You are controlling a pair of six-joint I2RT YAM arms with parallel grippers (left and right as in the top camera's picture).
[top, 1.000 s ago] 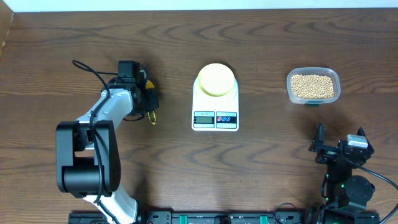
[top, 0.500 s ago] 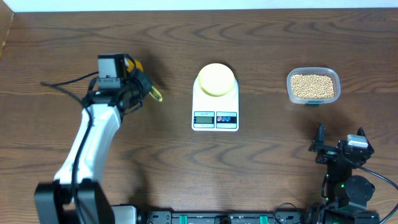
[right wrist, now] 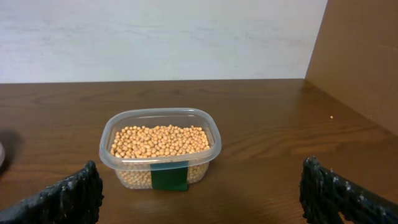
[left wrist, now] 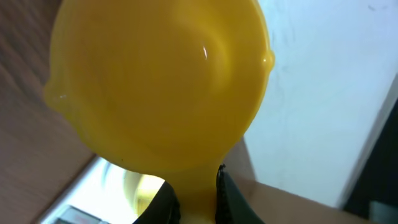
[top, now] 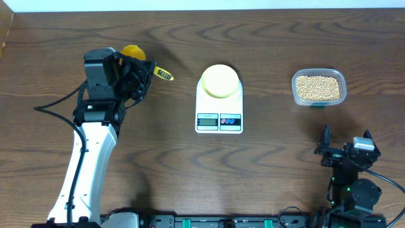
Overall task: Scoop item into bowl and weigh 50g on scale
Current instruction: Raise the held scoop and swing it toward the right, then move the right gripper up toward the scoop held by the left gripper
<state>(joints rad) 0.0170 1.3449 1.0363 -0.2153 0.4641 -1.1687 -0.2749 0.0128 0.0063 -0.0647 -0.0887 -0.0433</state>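
"Overhead view: where are the beans [top: 318, 88]?"

"In a clear plastic tub [top: 294, 89] straight ahead of the right gripper [top: 346, 140], well apart from it. That gripper is spread wide and holds nothing."

"And the bowl [top: 219, 80]?"

"Pale yellow, sitting on the far end of the white scale [top: 219, 117], off to the right of the left gripper [top: 136, 79]."

"What has the left gripper got?"

"Its jaws are clamped tight on the handle of a yellow scoop [top: 131, 50]. The cup lies beyond the fingers, and the handle's end pokes right towards the scale. In the left wrist view the cup [left wrist: 158, 81] fills somewhat under half the frame."
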